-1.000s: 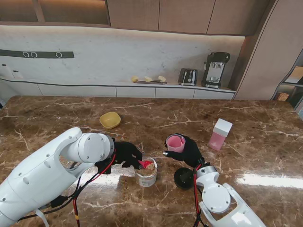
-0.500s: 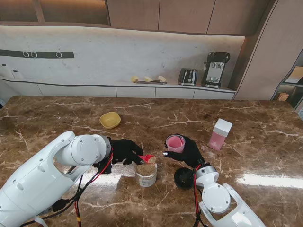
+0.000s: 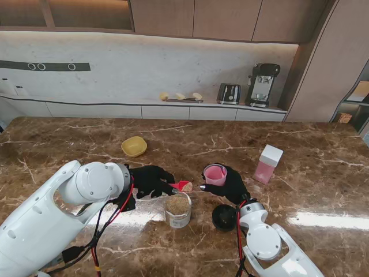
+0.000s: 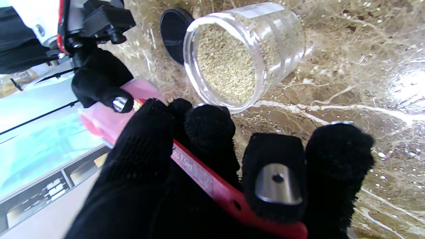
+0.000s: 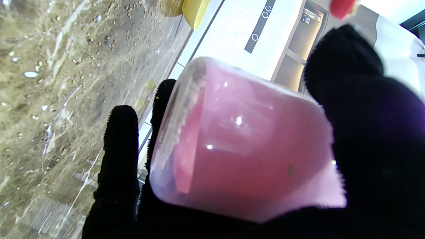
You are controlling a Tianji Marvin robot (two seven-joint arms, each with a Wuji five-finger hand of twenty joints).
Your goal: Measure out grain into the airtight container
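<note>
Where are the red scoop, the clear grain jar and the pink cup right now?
red scoop [image 3: 183, 186], stand view, on its grain-filled bowl.
clear grain jar [image 4: 265, 49], left wrist view, on its glass side wall.
pink cup [image 5: 252, 152], right wrist view, on its translucent side wall.

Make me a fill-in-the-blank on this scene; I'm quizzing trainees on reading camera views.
1. The left hand holds a red ____.
2. The clear jar on the table contains ____.
3. The right hand grips a ____ cup.
4. The black lid lies on the jar's ____ side in the stand's view.

Missing words: scoop; grain; pink; right
</note>
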